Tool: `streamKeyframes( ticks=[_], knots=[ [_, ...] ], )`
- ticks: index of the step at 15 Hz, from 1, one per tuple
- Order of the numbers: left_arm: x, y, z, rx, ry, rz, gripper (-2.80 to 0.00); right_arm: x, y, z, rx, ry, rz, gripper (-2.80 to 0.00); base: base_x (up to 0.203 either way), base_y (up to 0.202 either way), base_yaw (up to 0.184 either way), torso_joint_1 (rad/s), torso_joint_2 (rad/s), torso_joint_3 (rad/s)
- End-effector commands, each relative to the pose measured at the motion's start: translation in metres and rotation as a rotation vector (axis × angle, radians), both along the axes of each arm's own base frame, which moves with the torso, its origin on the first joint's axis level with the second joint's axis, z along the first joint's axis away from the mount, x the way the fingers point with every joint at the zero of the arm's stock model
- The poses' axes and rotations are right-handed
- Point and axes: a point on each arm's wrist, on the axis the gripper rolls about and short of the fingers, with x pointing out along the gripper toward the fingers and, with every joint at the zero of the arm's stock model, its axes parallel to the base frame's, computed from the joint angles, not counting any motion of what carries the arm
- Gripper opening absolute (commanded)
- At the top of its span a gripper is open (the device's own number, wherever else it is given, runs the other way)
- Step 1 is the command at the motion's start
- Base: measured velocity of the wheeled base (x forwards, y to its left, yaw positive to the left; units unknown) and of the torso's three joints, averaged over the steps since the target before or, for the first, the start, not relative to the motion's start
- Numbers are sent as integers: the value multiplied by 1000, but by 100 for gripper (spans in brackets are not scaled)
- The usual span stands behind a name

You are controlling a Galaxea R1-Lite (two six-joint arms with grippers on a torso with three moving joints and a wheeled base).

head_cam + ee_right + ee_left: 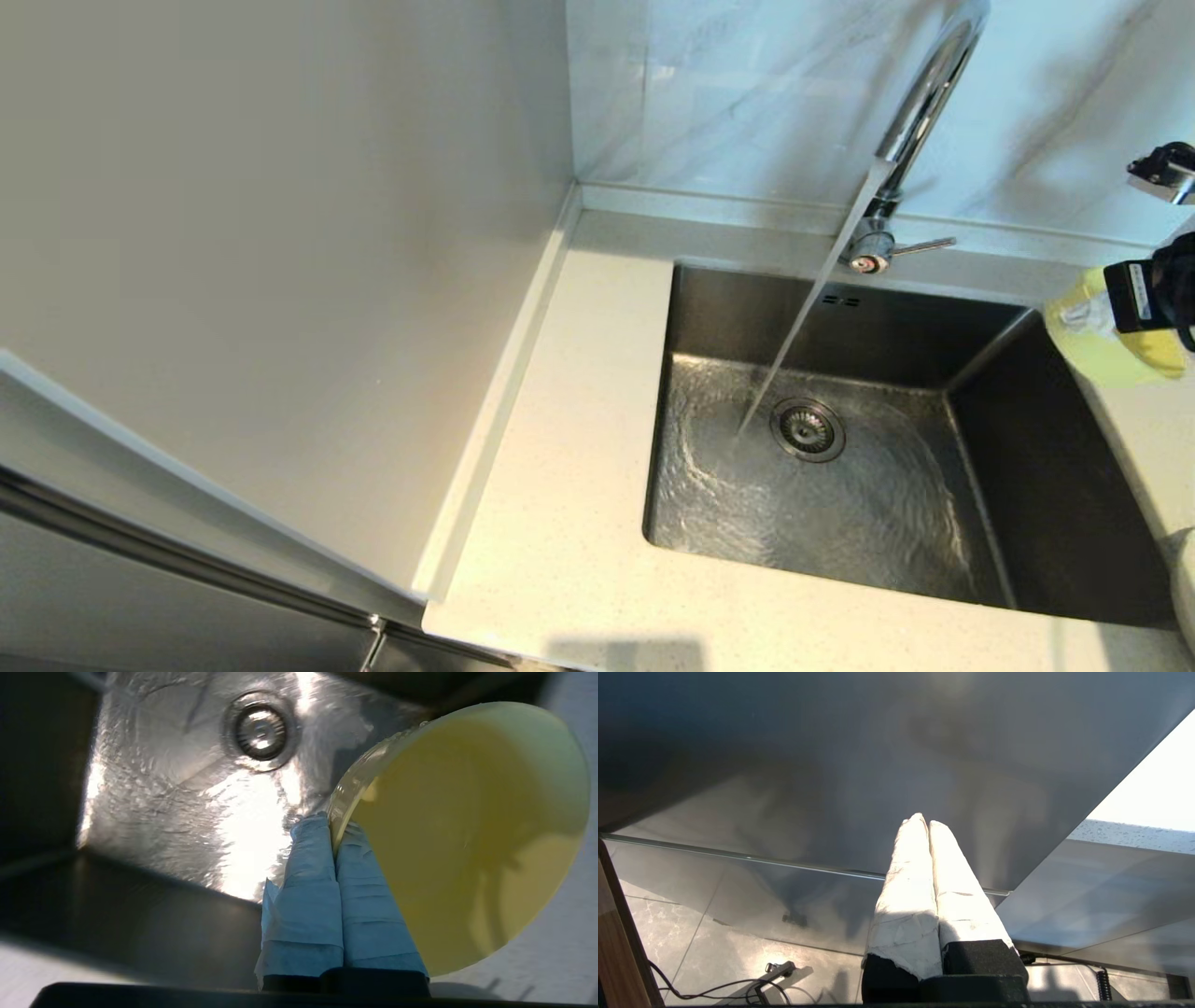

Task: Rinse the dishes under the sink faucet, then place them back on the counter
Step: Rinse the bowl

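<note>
My right gripper is shut on the rim of the small pale-yellow bowl, one blue-wrapped finger inside and one outside. In the head view the bowl hangs tilted at the far right, over the counter beside the sink's right edge. Water streams from the chrome faucet into the steel sink and lands just left of the drain strainer. The lever handle points right. The plate and chopsticks are out of view. My left gripper is shut on nothing, parked low beside a grey cabinet panel.
The grey-veined marble wall stands behind the sink, and a plain wall panel bounds the counter on the left. Water ripples across the sink floor. Cables lie on the tiled floor below the left arm.
</note>
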Motion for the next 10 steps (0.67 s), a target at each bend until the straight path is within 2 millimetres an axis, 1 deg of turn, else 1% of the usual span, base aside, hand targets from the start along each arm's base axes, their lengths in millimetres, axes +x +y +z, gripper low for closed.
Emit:
streamKeyframes(
  ticks=[1, 4, 7, 10],
  knots=[
    [0, 0, 0, 0, 0, -1, -280, -16, 21, 11, 23, -23, 60, -280, 0, 0, 0, 0, 0, 0],
    [0, 0, 0, 0, 0, -1, -280, -15, 55, 14, 182, -8, 114, -280, 0, 0, 0, 0, 0, 0],
    [0, 0, 0, 0, 0, 0, -280, -15, 86, 16, 230, -1, 248, -280, 0, 0, 0, 0, 0, 0],
    [0, 0, 0, 0, 0, -1, -280, -10, 110, 19, 285, 11, 292, -280, 0, 0, 0, 0, 0, 0]
  ],
)
